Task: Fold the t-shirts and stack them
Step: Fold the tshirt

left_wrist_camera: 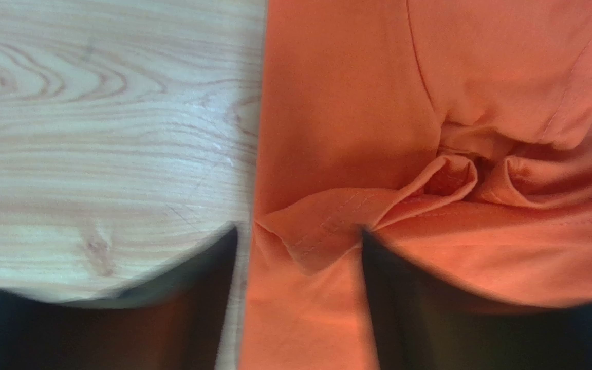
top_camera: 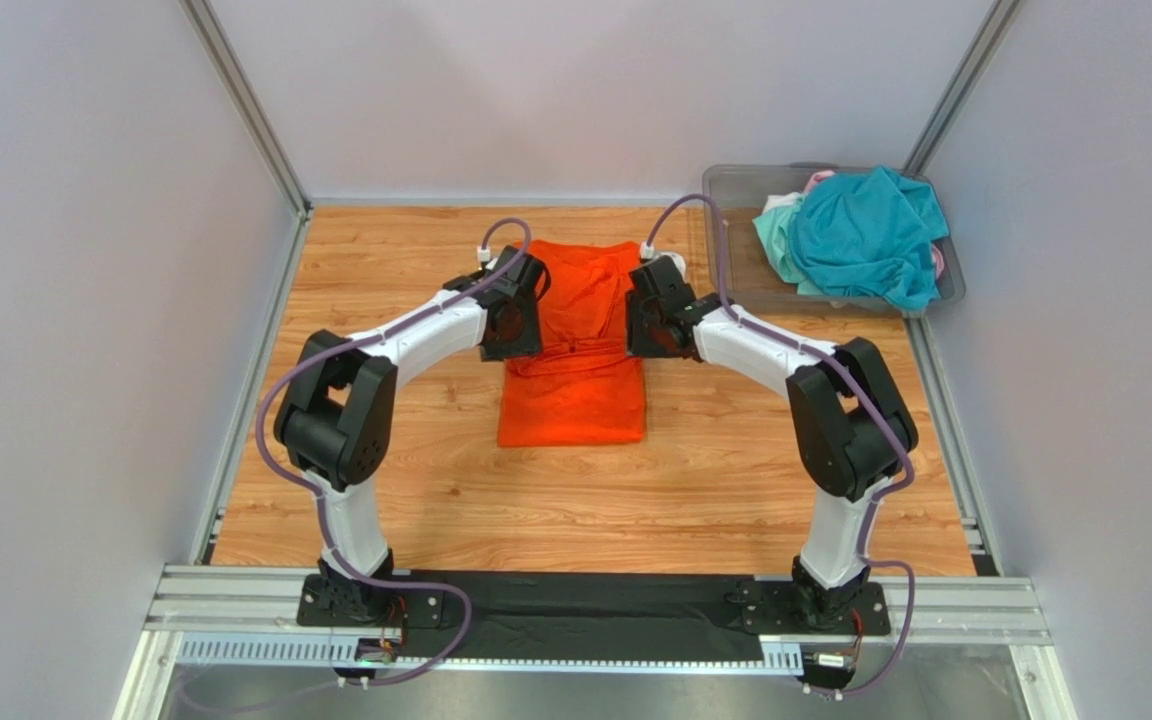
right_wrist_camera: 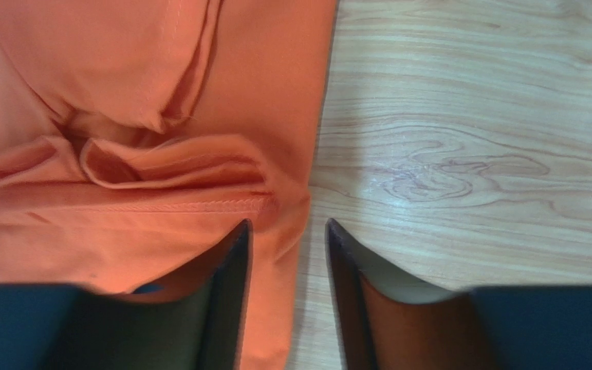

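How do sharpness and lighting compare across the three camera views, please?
Top external: soft, even light, with the whole table in focus and no harsh shadows. Left wrist: the stitching of the orange t-shirt is crisp, while the left claw is dark and blurred at the bottom edge. Right wrist: a pale glare patch on the table, and the right claw is equally dark and soft.

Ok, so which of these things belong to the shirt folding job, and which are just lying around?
Part of the job: orange t-shirt.
Just there: teal t-shirt; pale mint shirt; pink shirt, barely showing; clear grey bin holding the heap; wooden table.
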You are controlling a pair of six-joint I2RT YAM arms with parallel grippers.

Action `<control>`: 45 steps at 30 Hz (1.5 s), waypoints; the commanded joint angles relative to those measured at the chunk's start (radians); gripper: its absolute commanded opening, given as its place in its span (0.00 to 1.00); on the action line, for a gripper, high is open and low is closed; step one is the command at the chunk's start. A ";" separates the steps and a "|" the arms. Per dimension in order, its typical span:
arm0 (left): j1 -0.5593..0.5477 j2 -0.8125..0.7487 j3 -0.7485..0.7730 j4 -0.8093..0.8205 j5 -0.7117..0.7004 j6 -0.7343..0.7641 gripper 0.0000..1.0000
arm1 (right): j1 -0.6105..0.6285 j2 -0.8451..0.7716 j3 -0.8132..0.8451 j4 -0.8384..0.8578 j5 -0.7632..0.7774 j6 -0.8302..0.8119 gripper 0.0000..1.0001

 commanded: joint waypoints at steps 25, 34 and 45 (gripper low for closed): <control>-0.002 -1.202 -0.837 -0.116 0.169 -0.184 1.00 | 0.242 0.047 0.067 0.101 -0.207 -0.019 1.00; -0.002 -1.222 -0.903 -0.050 0.163 -0.155 1.00 | 0.239 0.199 0.199 0.067 -0.120 -0.031 1.00; -0.002 -1.212 -0.913 -0.065 0.152 -0.150 1.00 | 0.239 0.238 0.230 0.193 -0.016 -0.041 1.00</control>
